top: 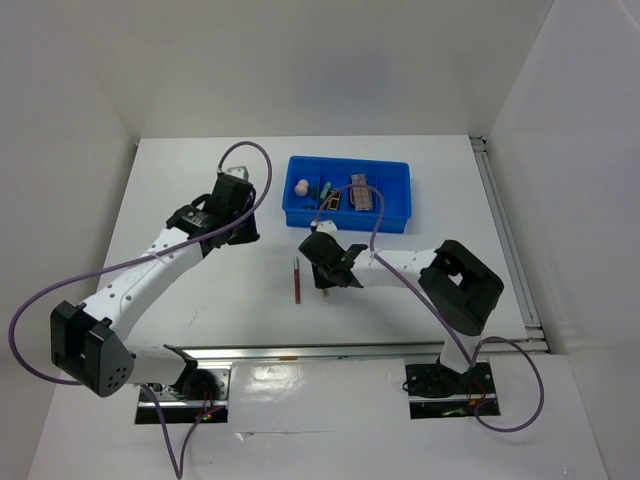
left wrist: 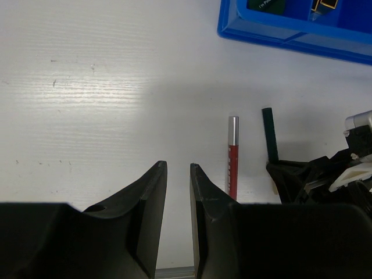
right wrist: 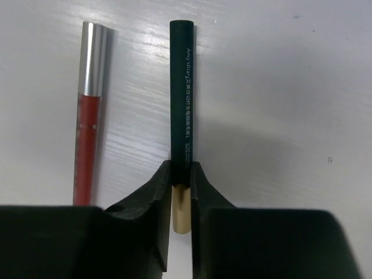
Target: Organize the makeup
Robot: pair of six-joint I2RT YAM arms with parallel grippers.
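Right gripper clamped on green pencil, which lies flat on the bench. Red pencil is parallel just beside it, apart. Left gripper is empty, jaws slightly parted. Other makeup, including the peach sponge, is in the blue bin.

A white table stands boxed in by plain white walls, evenly lit.
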